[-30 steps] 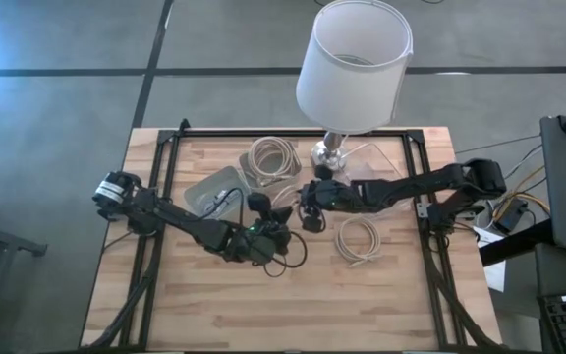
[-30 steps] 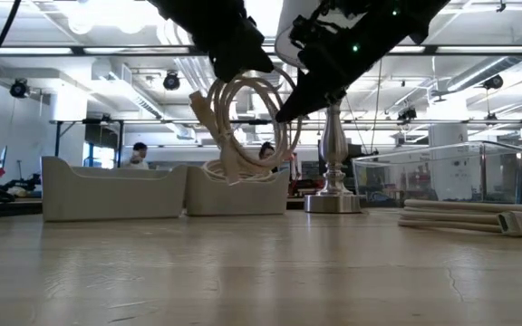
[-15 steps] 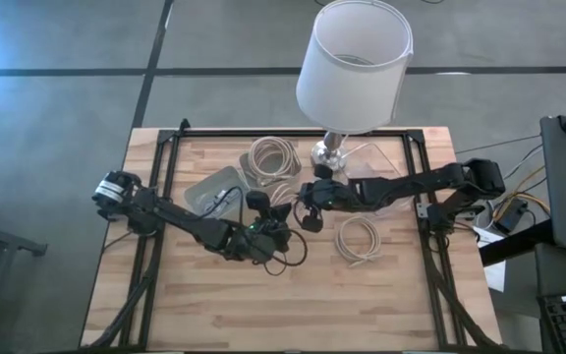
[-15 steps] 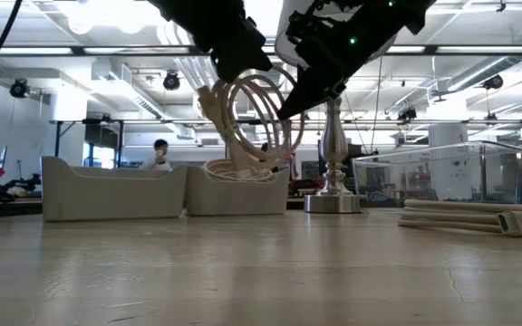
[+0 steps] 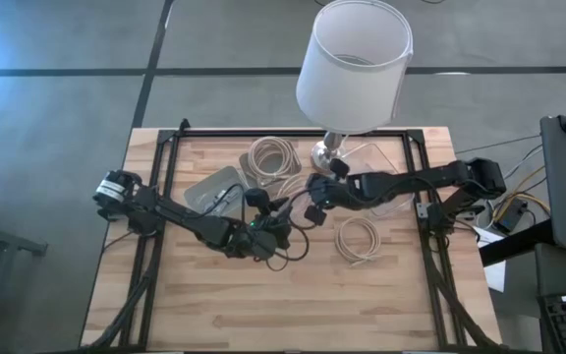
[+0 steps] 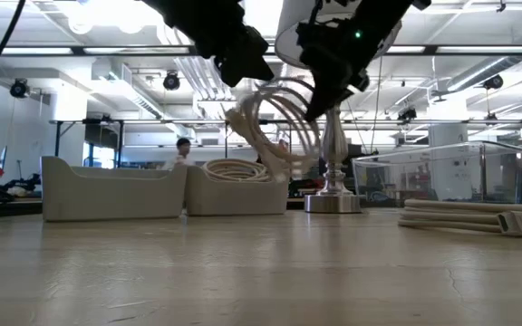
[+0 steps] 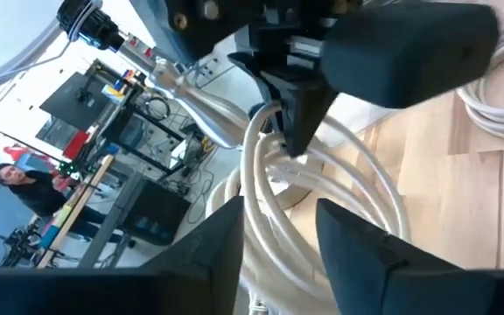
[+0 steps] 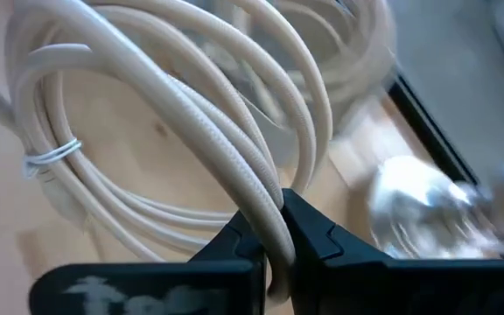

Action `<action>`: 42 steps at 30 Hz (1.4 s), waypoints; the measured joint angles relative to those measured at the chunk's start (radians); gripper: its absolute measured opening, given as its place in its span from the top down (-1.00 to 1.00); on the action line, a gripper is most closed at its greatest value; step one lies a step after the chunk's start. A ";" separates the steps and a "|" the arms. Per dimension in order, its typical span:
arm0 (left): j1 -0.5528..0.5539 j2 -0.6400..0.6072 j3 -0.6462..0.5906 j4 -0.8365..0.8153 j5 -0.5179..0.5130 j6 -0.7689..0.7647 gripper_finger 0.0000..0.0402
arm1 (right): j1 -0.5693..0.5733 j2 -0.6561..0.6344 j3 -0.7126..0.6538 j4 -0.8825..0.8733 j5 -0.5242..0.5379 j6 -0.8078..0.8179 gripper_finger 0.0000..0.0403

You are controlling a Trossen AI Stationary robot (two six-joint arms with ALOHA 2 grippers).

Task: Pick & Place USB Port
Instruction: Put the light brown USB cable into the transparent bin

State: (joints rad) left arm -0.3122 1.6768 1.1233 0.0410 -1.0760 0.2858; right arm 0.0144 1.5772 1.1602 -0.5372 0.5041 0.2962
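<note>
- The cable (image 6: 275, 122) is a cream coil, tied with a thin twist tie, and it hangs in the air in front of the lamp (image 5: 352, 69), above the middle of the table (image 5: 214, 305).
- The right gripper (image 8: 268, 249) pinches a few strands of the coil; its jaws are pressed on these strands, as the right wrist view shows closely.
- The left gripper (image 5: 268, 231) is just beside the coil, on the side away from the lamp. In the left wrist view its two fingers (image 7: 357, 241) stand apart with cable loops between them, so the jaws look spread and not gripping.
- I judge the cable light and soft: the loops sag and swing under the grip, so it will not keep a stiff shape.
- The jacket looks braided, but a thin pinch on one strand can slip. It seems better to take several strands together, near the tie, where the bundle is thickest.
- The plug end may hang loose and catch on things; I cannot see it clearly.
- Two other coils lie on the table: one (image 5: 273, 157) in a grey tray near the lamp base, one (image 5: 359, 239) in front of the lamp towards the right arm.
- Another grey tray (image 5: 209, 189) lies beside the lamp-side coil.
</note>
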 joint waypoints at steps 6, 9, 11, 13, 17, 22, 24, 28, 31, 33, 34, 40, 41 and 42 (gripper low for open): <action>0.000 0.000 0.000 0.000 -0.003 -0.001 0.15 | 0.003 0.000 0.015 -0.134 0.030 0.075 0.93; 0.000 0.000 -0.002 -0.008 -0.004 -0.002 0.14 | 0.013 -0.017 0.030 -0.195 0.095 0.135 0.93; 0.001 0.000 -0.006 -0.016 -0.007 -0.003 0.14 | 0.024 -0.038 0.041 -0.245 0.146 0.192 0.93; 0.001 0.000 -0.015 -0.016 -0.012 -0.003 0.14 | 0.043 -0.065 0.046 -0.313 0.208 0.259 0.93; 0.001 0.000 -0.037 -0.023 -0.019 -0.023 0.14 | 0.074 -0.129 0.039 -0.490 0.290 0.448 0.94; 0.001 0.000 -0.046 -0.022 -0.022 -0.037 0.14 | 0.105 -0.200 -0.002 -0.738 0.352 0.728 0.94; 0.001 0.000 -0.047 -0.022 -0.022 -0.037 0.14 | 0.108 -0.227 -0.022 -0.823 0.359 0.838 0.94; 0.003 0.000 -0.046 -0.015 -0.022 -0.037 0.14 | 0.107 -0.284 -0.089 -0.880 0.364 0.956 0.94; 0.004 0.000 -0.047 -0.015 -0.022 -0.040 0.14 | 0.108 -0.326 -0.136 -0.880 0.364 0.960 0.94; 0.005 0.000 -0.046 -0.015 -0.022 -0.045 0.14 | 0.105 -0.356 -0.165 -0.880 0.371 0.971 0.94; 0.006 0.000 -0.047 -0.015 -0.022 -0.049 0.14 | 0.105 -0.369 -0.177 -0.880 0.381 0.984 0.94; 0.008 0.000 -0.046 -0.015 -0.022 -0.051 0.14 | 0.106 -0.455 -0.223 -0.880 0.454 1.063 0.94; 0.008 0.000 -0.046 -0.015 -0.022 -0.051 0.14 | 0.106 -0.466 -0.227 -0.877 0.467 1.071 0.94; 0.009 0.000 -0.046 -0.015 -0.022 -0.051 0.14 | 0.106 -0.476 -0.229 -0.876 0.473 1.076 0.94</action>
State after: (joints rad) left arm -0.3034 1.6772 1.0771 0.0261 -1.0977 0.2348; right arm 0.1200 1.1014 0.9307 -1.4128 0.9772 1.3723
